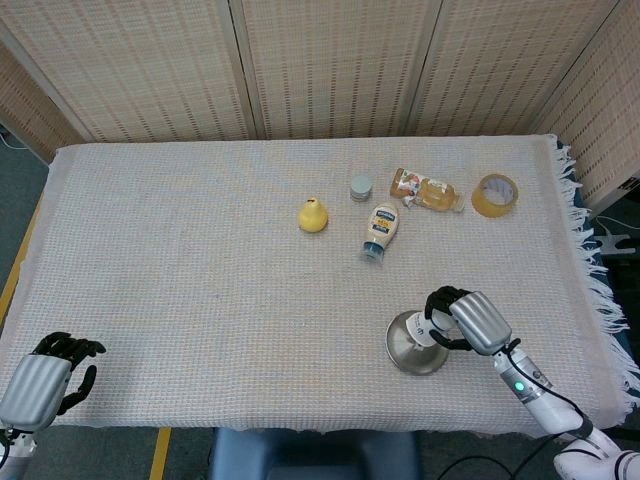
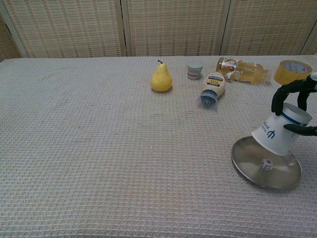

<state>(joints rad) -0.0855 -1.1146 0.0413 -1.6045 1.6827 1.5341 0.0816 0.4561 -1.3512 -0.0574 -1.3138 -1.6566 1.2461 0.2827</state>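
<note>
White cup point(image 2: 280, 132) sits tilted within fingers point(image 2: 282, 94), seemingly mouth-down.

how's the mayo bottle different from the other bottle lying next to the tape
The mayo bottle is white and opaque with a blue cap; the clear bottle shows amber liquid. The mayo bottle's cap points toward the camera in the chest view; the clear bottle lies sideways, along the table's far edge. Both lie on their sides on the woven cloth.

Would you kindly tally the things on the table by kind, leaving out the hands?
Bottles: 2
Pear: 1
Small jar: 1
Tape roll: 1
Metal dish: 1
Die: 1
Paper cup: 1
Total: 8
</note>
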